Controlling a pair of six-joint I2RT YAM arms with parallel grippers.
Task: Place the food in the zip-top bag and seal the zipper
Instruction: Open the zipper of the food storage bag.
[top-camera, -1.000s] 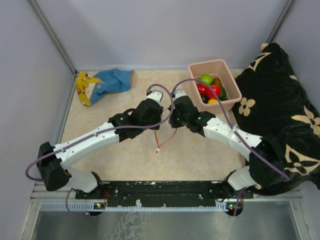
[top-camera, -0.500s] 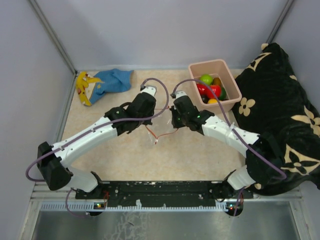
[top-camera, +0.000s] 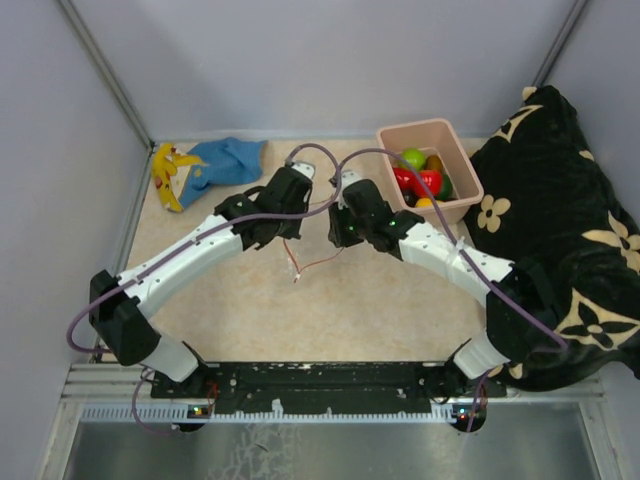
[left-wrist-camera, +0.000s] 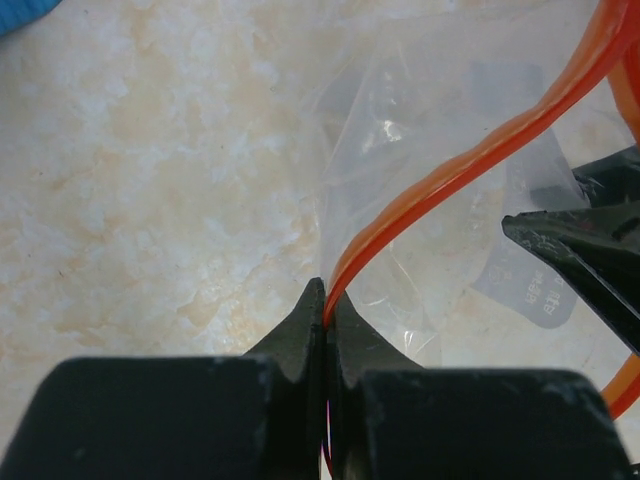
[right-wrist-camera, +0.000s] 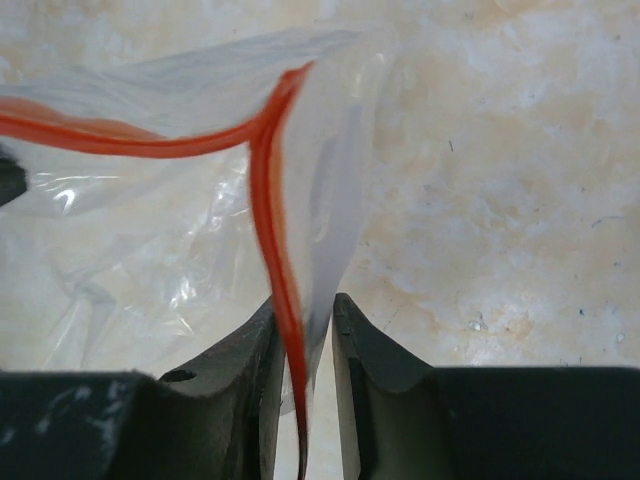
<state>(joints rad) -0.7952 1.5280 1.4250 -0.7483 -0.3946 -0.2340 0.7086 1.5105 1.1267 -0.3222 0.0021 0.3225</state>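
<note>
Pinching the zipper (left-wrist-camera: 470, 160) tight in left gripper (left-wrist-camera: 325, 300) and, at three o'clock, opening right gripper (right-wrist-camera: 300, 320); likely firmer hold than limp, slippery zip-top bag (left-wrist-camera: 420, 120) film.

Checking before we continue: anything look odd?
The zipper runs bent and twisted between the left gripper and right gripper, only the left shut on it, bag crumpled. A black flowered cloth is heaped beside the tub.

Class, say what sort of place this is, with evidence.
Probably a robot lab workcell: grey walls box in a small table, two arms share a mounting rail, toy fruits sit in a pink tub.
</note>
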